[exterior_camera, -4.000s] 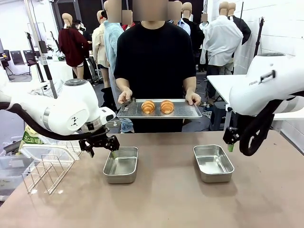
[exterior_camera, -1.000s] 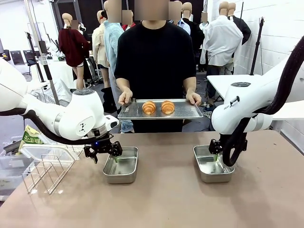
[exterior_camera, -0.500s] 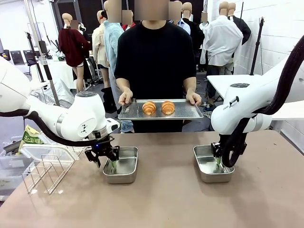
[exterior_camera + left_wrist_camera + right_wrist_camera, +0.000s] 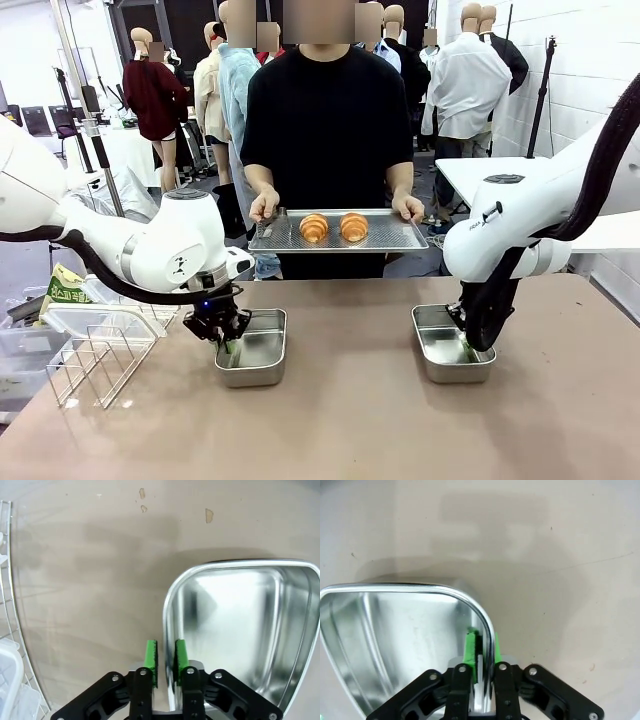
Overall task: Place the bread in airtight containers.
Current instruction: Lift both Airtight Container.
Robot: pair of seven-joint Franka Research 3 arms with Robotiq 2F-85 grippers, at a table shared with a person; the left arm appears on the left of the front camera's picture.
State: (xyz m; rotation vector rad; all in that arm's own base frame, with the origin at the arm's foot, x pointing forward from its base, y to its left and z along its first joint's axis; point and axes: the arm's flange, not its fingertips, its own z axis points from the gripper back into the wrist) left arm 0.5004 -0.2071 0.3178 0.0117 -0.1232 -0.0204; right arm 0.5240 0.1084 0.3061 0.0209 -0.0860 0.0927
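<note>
On the near table (image 4: 350, 420), my left gripper (image 4: 228, 346) is closing on the left rim of the left container (image 4: 262, 345), jaws narrowing onto the steel. My right gripper (image 4: 470, 345) is closing on the right container (image 4: 440, 350) likewise, at its right rim. Beyond the far edge, a person's hands (image 4: 264, 205) hold a tray (image 4: 385, 235) carrying two croissants (image 4: 313, 227) side by side.

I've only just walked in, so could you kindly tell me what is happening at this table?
The left hand is closing on the rim of the left steel container, and the right hand on the rim of the right steel container; both containers are empty and lidless. Across the table, a person holds a metal tray with two croissants side by side on it. Neither croissant is in a container yet.
</note>
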